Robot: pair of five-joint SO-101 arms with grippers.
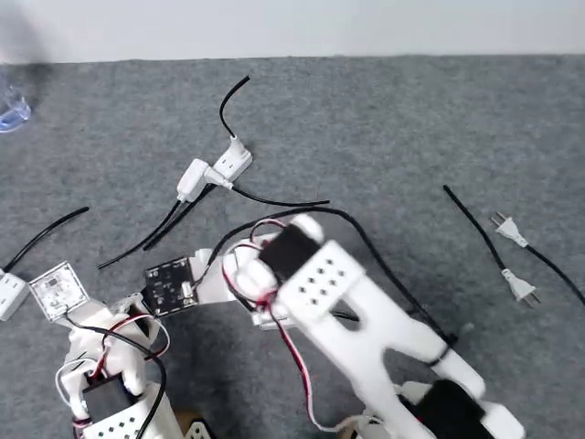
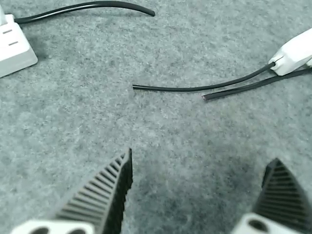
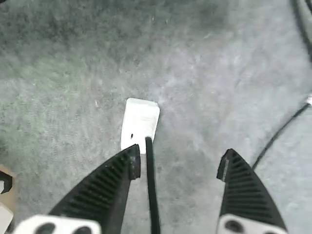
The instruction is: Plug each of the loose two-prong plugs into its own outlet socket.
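Two loose two-prong plugs (image 1: 508,229) (image 1: 522,289) lie on the grey carpet at the right, each on a black cable. Farther back, a white plug (image 1: 192,180) sits joined to a white outlet (image 1: 234,161). My left gripper (image 2: 201,158) is open over bare carpet, with another white outlet (image 2: 14,46) (image 1: 9,294) and that joined plug (image 2: 295,53) ahead of it. My right gripper (image 3: 181,153) is open just above a small white outlet (image 3: 140,124). That outlet's black cable (image 3: 151,195) runs close along one finger.
Loose black cable ends (image 2: 170,88) lie across the carpet ahead of the left gripper. The big right arm (image 1: 366,320) stretches over the middle of the carpet, trailing red and black wires. A white wall (image 1: 292,27) bounds the far edge.
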